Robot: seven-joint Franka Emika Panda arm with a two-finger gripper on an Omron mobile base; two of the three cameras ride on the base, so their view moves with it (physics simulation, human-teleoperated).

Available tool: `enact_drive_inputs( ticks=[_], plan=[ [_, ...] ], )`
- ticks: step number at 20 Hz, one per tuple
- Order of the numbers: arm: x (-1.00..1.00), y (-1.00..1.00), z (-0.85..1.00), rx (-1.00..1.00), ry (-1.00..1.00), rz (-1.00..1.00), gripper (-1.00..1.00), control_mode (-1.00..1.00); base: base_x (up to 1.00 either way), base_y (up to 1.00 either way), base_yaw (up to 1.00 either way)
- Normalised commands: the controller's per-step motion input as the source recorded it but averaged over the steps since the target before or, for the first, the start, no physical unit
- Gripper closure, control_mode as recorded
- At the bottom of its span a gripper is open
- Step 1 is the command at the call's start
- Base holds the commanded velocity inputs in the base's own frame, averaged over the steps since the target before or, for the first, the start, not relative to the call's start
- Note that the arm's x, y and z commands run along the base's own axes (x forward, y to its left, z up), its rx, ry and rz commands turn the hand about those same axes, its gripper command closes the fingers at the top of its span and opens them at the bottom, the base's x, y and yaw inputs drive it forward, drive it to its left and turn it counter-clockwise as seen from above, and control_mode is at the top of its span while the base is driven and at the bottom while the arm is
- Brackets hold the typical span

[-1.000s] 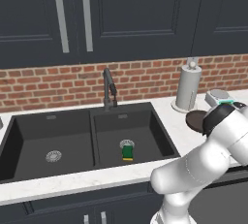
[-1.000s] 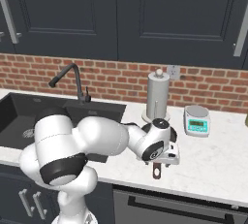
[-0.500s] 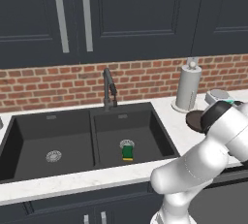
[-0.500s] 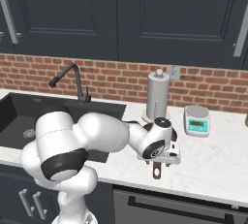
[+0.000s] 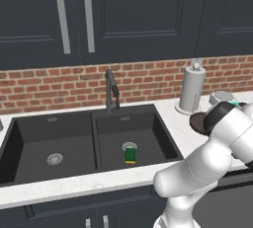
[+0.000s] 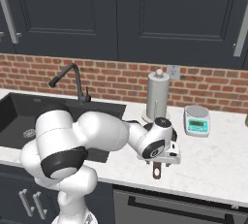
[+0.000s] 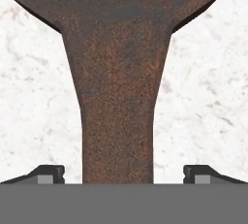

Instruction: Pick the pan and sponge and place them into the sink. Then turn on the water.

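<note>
The dark-brown pan [image 7: 118, 111] lies on the white counter right of the sink, and its handle runs straight down the middle of the hand view. My gripper [image 7: 123, 174] is open, one fingertip [image 7: 48, 173] on each side of the handle with a gap to it. From the right base view, the gripper [image 6: 163, 159] points down at the counter and the pan's handle end [image 6: 156, 170] sticks out below it. A bit of the pan [image 5: 197, 122] shows behind my arm. The green and yellow sponge [image 5: 130, 155] sits in the right basin of the black sink [image 5: 74, 118]. No water shows at the faucet [image 5: 111, 91].
A paper towel roll [image 6: 158, 94] stands upright just behind the pan. A small kitchen scale [image 6: 196, 120] sits on the counter to its right. The faucet [image 6: 68, 75] arches over the sink [image 6: 19, 116] to the left. Brick wall and dark cabinets close off the back.
The hand has shifted slightly over the pan's handle. The pan and the sponge have not moved.
</note>
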Motion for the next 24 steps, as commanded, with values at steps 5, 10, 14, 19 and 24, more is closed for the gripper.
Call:
enact_drive_inputs(
  ticks=[5,10,14,19,24],
  plan=[
    [0.0,0.0,0.0,0.0,0.0,0.0,1.0,-1.0,0.0,0.0,0.0],
    [0.0,0.0,0.0,0.0,0.0,0.0,1.0,-1.0,0.0,0.0,0.0],
    [0.0,0.0,0.0,0.0,0.0,0.0,1.0,-1.0,0.0,0.0,0.0],
    [0.0,0.0,0.0,0.0,0.0,0.0,1.0,-1.0,0.0,0.0,0.0],
    [0.0,0.0,0.0,0.0,0.0,0.0,1.0,-1.0,0.0,0.0,0.0]
  ],
)
